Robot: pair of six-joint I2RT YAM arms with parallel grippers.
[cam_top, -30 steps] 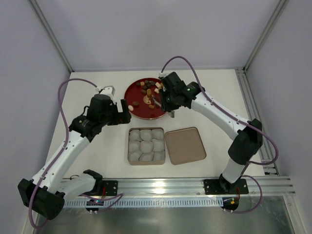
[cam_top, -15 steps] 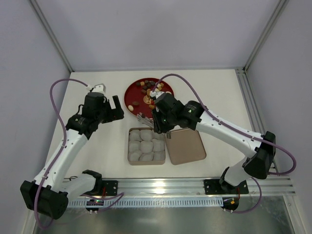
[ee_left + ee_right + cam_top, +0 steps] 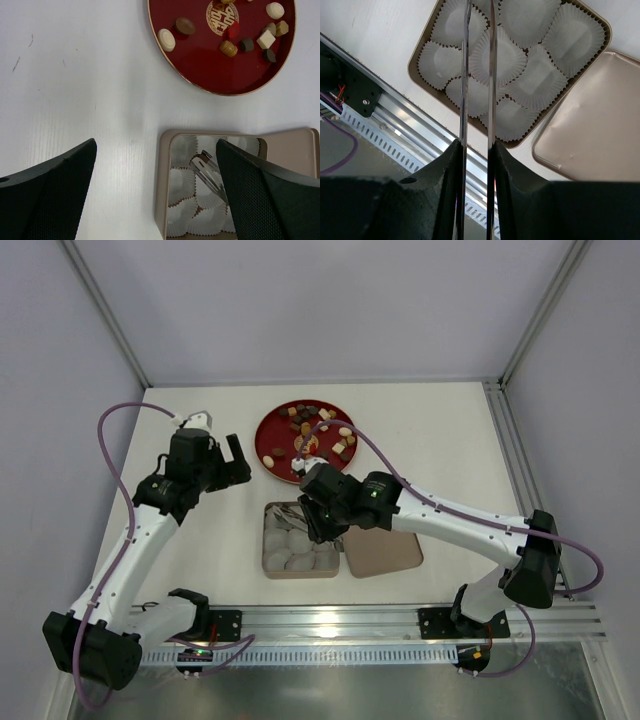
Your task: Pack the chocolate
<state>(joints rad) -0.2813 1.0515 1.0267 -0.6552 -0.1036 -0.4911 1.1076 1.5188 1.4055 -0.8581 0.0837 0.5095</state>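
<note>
Above box [image 3: 164,190], right end effector [image 3: 476,150] pinches tongs [image 3: 491,75], blades near together over paper cups [image 3: 495,62]; load not discernible. Left end effector [image 3: 156,142] spread wide over counter [image 3: 75,75]. Chocolate [image 3: 185,26] on red plate [image 3: 200,70]. Risk: blades snag cup, drag liners out of place.

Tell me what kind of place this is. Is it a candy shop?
Probably not a shop: it looks like a robot lab bench. A left arm and right arm are bolted to a metal rail at a plain white table, with chocolates on a red plate.
</note>
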